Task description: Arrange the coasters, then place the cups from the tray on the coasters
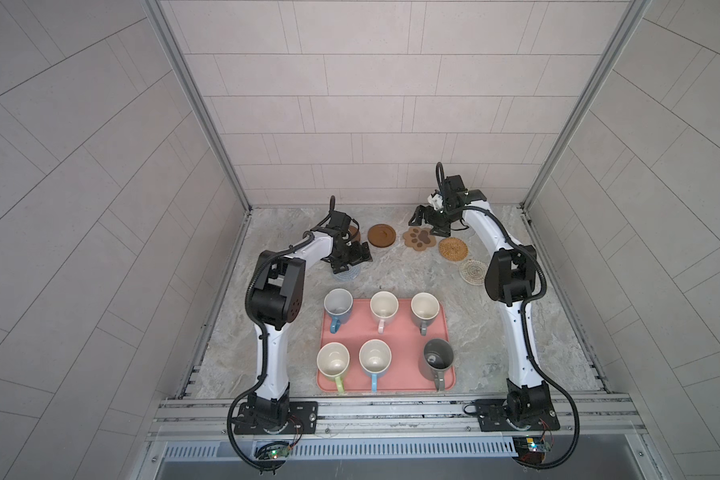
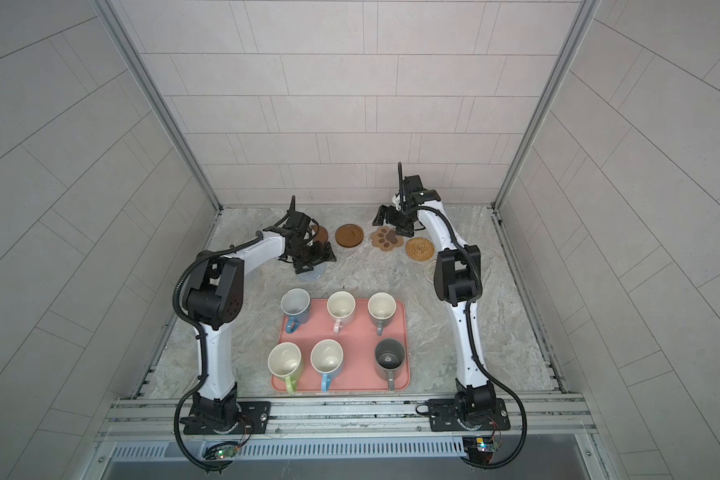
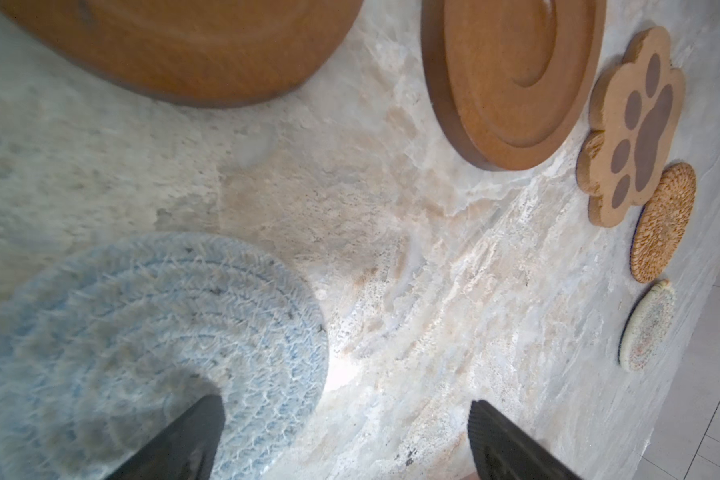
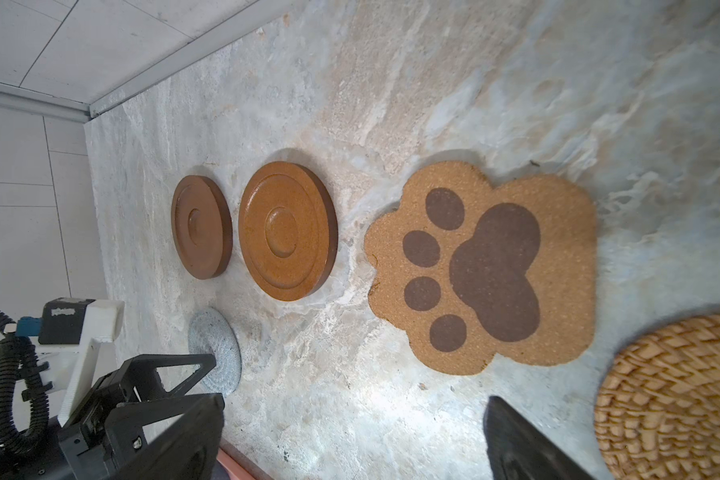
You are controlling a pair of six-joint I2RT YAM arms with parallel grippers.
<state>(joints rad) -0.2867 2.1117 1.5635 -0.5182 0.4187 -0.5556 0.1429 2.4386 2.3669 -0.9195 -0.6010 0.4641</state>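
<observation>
Six coasters lie in a loose arc on the marble tabletop (image 1: 495,324), beyond the tray and apart from one another: a grey-blue crochet coaster (image 1: 348,275), a wooden disc half hidden by the left arm (image 1: 355,230), a second wooden disc (image 1: 381,235), a paw-shaped cork coaster (image 1: 419,237), a golden rattan coaster (image 1: 453,249) and a pale woven coaster (image 1: 472,272). Nearer to me, the salmon-pink tray (image 1: 404,345) carries all six cups upright in two rows, handles towards me: blue mug (image 1: 338,303), pale pink mug (image 1: 384,306), grey mug (image 1: 425,308), then yellow-green mug (image 1: 333,360), light blue mug (image 1: 375,358) and the taller dark grey mug (image 1: 437,358). My left gripper (image 3: 346,403) hangs low over the crochet coaster with its fingers spread wide and nothing between them; one finger overlaps the coaster's edge, and I cannot tell whether it touches. My right gripper (image 4: 352,405) is above the bare table beside the paw coaster, fingers likewise released and empty. I judge the coaster step to be at or near its end, with no cup moved yet. Next I would lift both arms clear, bring one back to the tray, and grip a mug by its wall or handle without knocking its neighbours.
</observation>
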